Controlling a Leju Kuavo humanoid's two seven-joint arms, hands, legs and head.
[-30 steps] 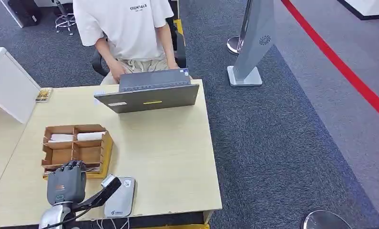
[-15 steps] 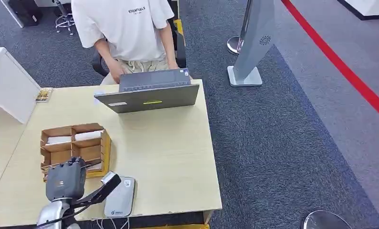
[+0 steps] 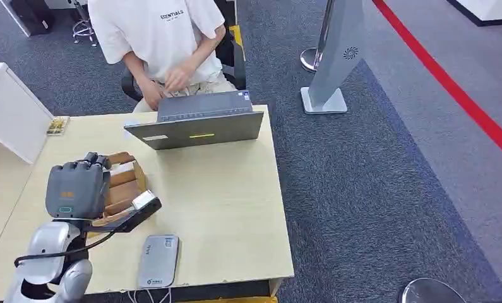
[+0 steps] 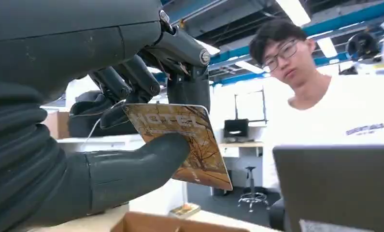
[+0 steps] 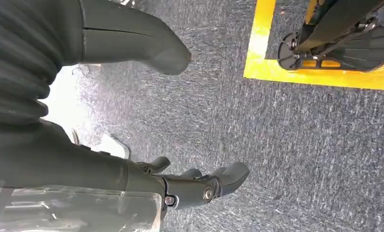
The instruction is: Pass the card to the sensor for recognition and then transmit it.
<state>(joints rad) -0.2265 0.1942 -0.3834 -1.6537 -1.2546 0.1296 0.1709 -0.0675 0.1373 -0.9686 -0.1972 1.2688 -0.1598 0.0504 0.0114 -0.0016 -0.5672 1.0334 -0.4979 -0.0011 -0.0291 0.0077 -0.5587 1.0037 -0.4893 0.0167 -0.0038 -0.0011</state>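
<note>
In the left wrist view my left hand (image 4: pixel 107 116) pinches a yellow-brown hotel card (image 4: pixel 192 147) between thumb and fingers, held up in the air. In the head view that hand (image 3: pixel 76 189) hovers over the brown cardboard card box (image 3: pixel 127 180) at the table's left and hides most of it. The grey card sensor (image 3: pixel 158 261) lies flat near the table's front edge, in front of and to the right of the hand. My right hand (image 5: pixel 199 186) hangs over dark carpet with its fingers apart and nothing in them.
A person in a white shirt (image 3: pixel 163 35) sits behind a grey laptop (image 3: pixel 197 123) at the table's far edge. A white box (image 3: pixel 11 110) stands at the far left. A grey stand (image 3: pixel 333 57) is on the carpet to the right.
My left hand has lifted from the front of the card box and now hangs higher over it. The person's hands have shifted behind the laptop.
</note>
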